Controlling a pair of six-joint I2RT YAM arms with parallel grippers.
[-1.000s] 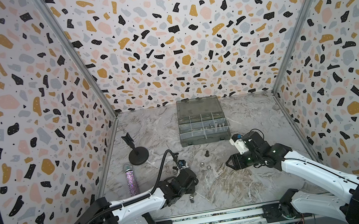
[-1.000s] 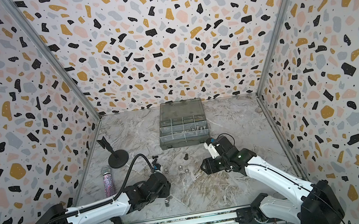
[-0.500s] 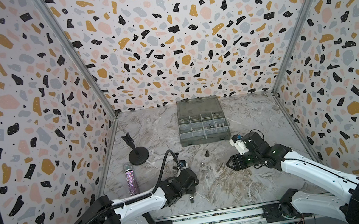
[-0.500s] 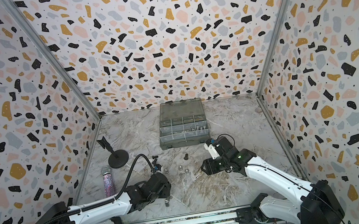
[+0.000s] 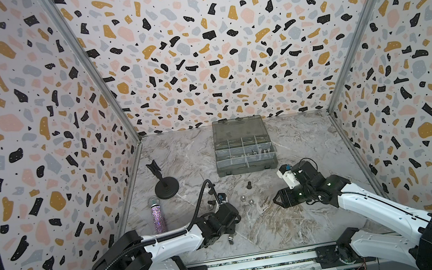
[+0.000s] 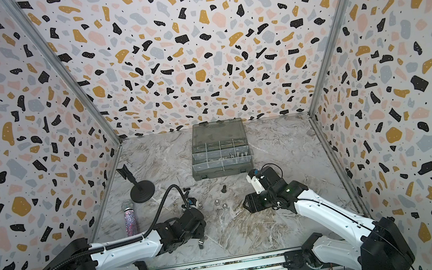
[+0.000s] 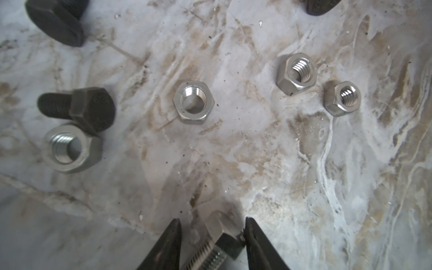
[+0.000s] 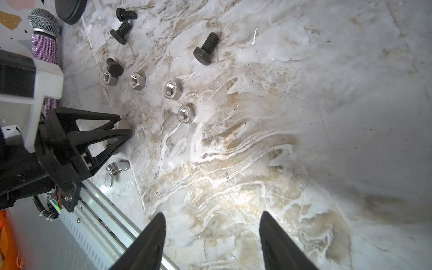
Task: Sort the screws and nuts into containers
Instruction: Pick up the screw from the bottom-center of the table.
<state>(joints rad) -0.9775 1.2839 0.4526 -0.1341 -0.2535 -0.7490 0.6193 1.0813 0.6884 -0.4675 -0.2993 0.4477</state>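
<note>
L gripper (image 7: 212, 220), astride screw (image 7: 221, 235) (maybe gripped)

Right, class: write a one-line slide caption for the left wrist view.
Left gripper straddles a silver hex bolt; four hex nuts and black bolts lie beyond.

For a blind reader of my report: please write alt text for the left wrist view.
A silver screw lies between the left gripper's open jaws, one finger touching its head. Beyond, four silver nuts and black screws lie on the marbled table.
</note>
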